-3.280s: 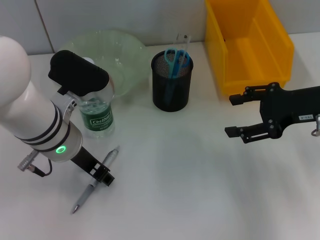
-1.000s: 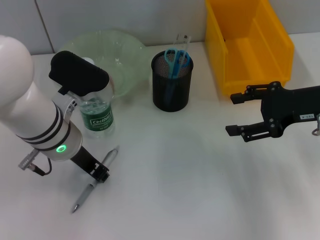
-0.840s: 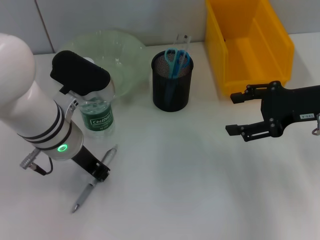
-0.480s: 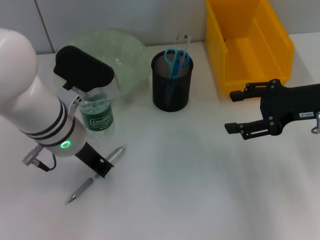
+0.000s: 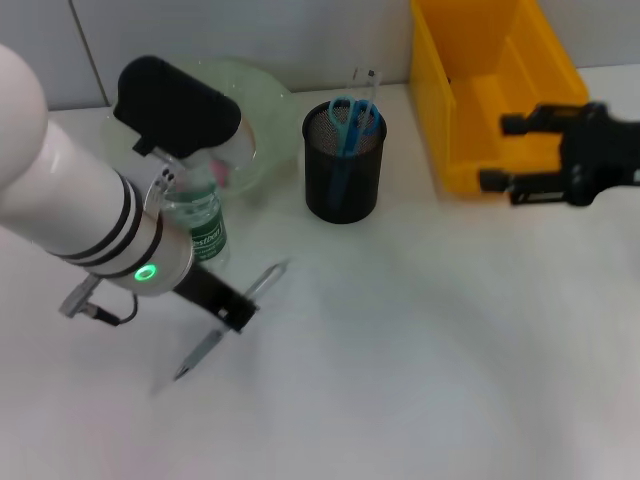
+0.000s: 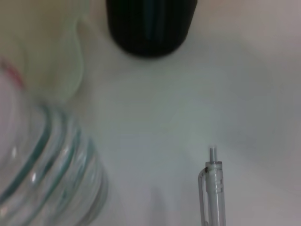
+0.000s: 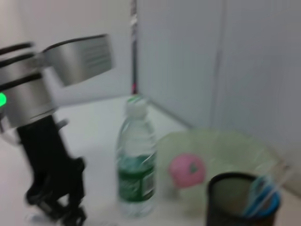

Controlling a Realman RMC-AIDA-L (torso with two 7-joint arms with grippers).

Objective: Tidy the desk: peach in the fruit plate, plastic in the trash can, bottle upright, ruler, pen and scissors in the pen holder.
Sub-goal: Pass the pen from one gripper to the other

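White surface (image 5: 400, 350): left gripper (image 5: 232, 313) clamps a slim clear-grey pen (image 5: 232, 317), lifted at a tilt beside the upright green-label plastic bottle (image 5: 205, 232). Black mesh pen holder (image 5: 343, 162) holds blue scissors (image 5: 352, 120); right gripper (image 5: 505, 152), fingers spread, hangs by the yellow bin (image 5: 495, 90).

Even, bright overhead light falls on the white counter (image 5: 400, 350), leaving only soft, faint shadows under the pen (image 5: 232, 320) and the mesh pen holder (image 5: 343, 160). The left wrist view is out of focus, with the bottle (image 6: 42, 174) a smeared mass up close. The right wrist view is blurred throughout, and the left arm (image 7: 42, 84) looks streaked.
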